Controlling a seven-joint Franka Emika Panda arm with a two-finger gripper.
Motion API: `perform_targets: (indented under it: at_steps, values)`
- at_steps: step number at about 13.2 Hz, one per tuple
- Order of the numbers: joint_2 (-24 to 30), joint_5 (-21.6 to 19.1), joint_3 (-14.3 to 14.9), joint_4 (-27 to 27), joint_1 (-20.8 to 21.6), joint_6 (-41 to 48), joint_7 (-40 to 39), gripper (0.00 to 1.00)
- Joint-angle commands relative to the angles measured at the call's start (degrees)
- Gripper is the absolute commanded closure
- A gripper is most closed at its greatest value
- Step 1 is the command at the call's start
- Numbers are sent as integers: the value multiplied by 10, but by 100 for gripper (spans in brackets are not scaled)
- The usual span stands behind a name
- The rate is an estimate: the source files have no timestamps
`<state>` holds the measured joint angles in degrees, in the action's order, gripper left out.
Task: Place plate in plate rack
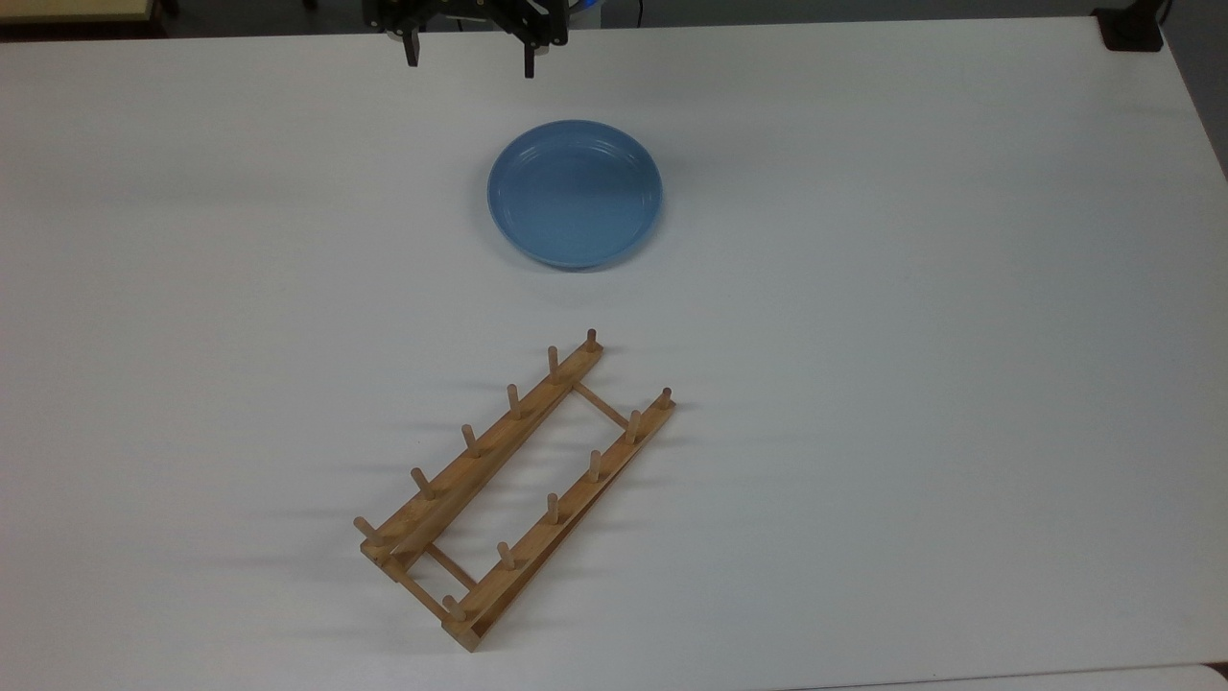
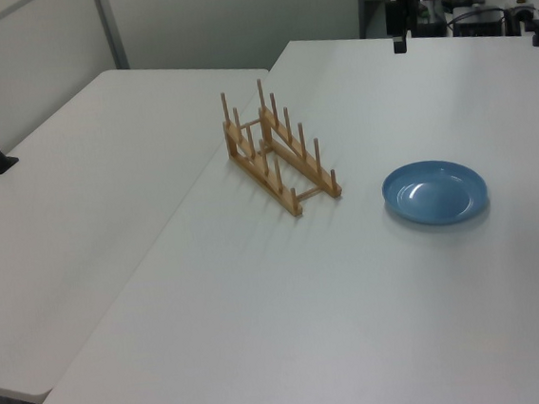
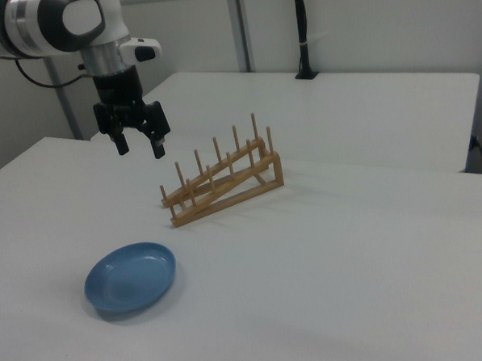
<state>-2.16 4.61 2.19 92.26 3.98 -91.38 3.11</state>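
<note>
Wooden plate rack [image 1: 518,489] runs diagonally in the top view, plate [image 1: 575,193] flat nearby, pincer [image 1: 470,56] spread apart.

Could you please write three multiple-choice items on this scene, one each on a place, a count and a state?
1. Where is the plate?
A. flat on the table beside the plate rack
B. standing between the rack's pegs
C. held in the pincer

2. How many upright pegs does each rail of the plate rack carry?
A. three
B. six
C. ten

3. How is the pincer?
A. shut on the plate
B. open and empty, above the table
C. pressed flat on the rack

Answers: 1 A, the plate lies on the white table, apart from the rack. 2 B, six pegs line each rail in the top view. 3 B, its fingers stand apart with nothing between.
</note>
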Motion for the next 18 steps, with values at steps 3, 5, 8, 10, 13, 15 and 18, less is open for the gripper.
perform_targets:
  at_steps: [3,5,8,10,13,15,18]
  values:
    - [10,-5,3,-2,-4,8,1,0]
    - [10,-5,4,-2,-5,8,1,0]
    - [11,-5,4,-2,-5,8,1,0]
    - [10,-5,4,-2,-5,8,1,0]
    - [10,-5,4,-2,-5,7,0,0]
    - [9,-5,4,-2,-5,-1,0,0]
    - [8,-5,4,-2,-10,-16,-1,0]
